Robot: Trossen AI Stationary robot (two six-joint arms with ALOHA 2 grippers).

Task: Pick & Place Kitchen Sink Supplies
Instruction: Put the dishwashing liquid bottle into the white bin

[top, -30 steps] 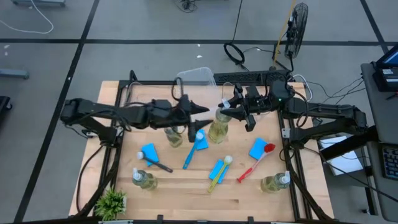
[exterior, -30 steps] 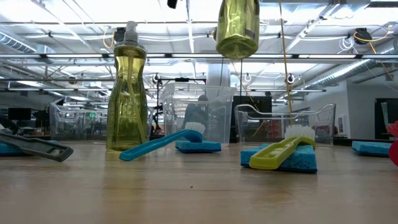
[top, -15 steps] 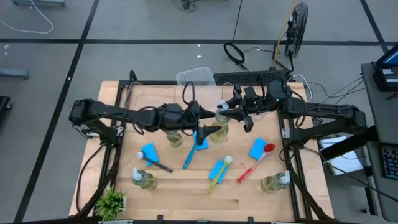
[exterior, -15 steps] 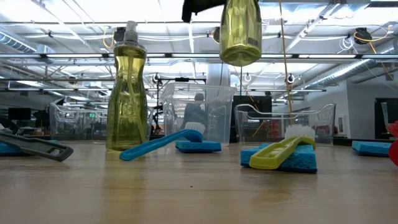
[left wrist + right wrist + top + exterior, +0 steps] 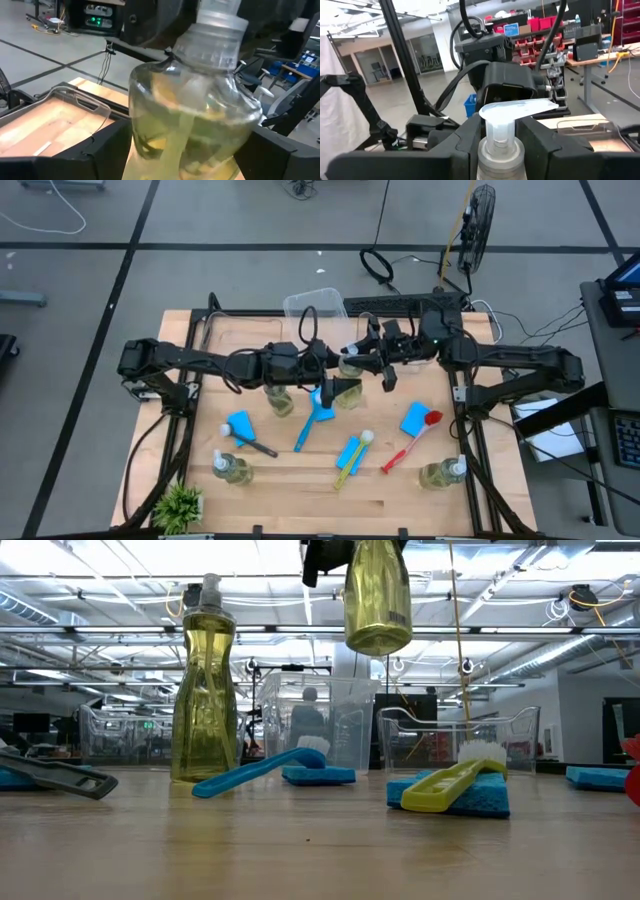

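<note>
While lifted clear of the worktop near its back edge, hangs as a soap bottle [image 5: 377, 595], pinched at the pump neck by right gripper [image 5: 352, 359]; flanked at the body by left gripper [image 5: 338, 385], jaws spread.

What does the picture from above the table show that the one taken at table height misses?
Only the view from above shows the potted plant, the whole red brush and both arms meeting, the right hand gripping a soap bottle's neck. Only the table-height view shows that bottle hanging clear of the wood, and the room behind. Both show the blue brush and a standing bottle.
</note>
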